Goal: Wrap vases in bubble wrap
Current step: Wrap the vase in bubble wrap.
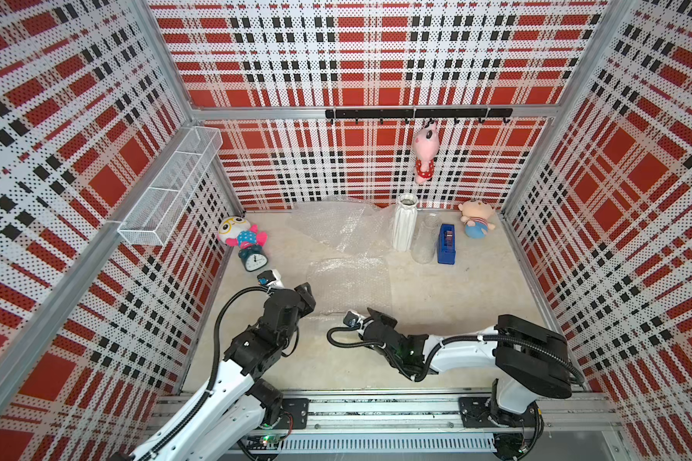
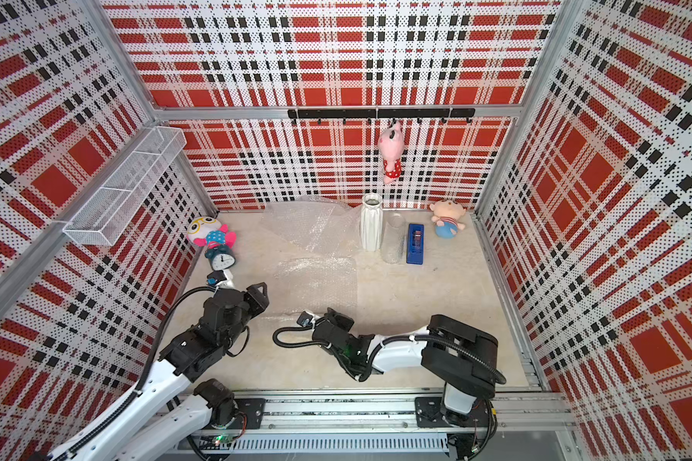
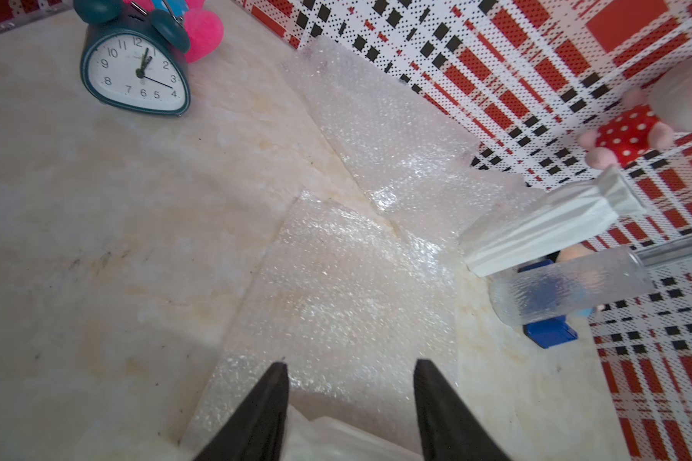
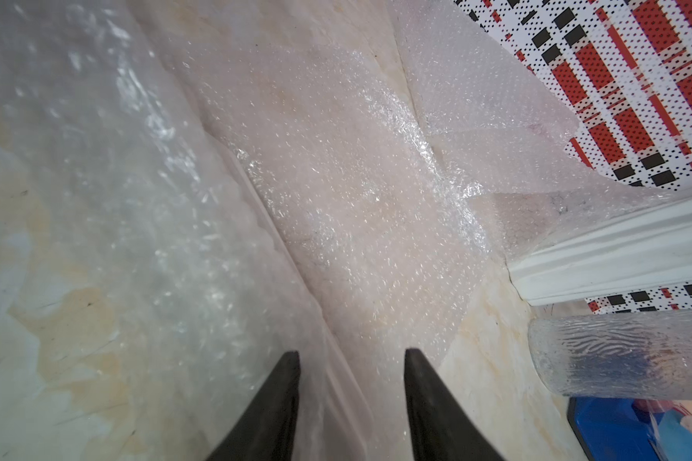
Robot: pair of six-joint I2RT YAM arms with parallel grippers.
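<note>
Bubble wrap (image 1: 348, 285) lies flat. Near its six-o'clock edge is the right gripper, and raised at its nine-o'clock side the left gripper (image 3: 350, 363), both with jaws apart. White vase (image 1: 405, 223) stands upright at one. Open table (image 1: 456, 303) at three.

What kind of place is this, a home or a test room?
Probably a robot test cell: plaid perforated panels enclose a marble-look table, and the left arm and right arm stand on a rail at its front.

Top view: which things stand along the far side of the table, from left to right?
Pink-and-blue plush toy with glasses, crumpled clear bubble wrap, tall white ribbed vase, clear glass cylinder vase, blue tape dispenser, small plush doll.
</note>
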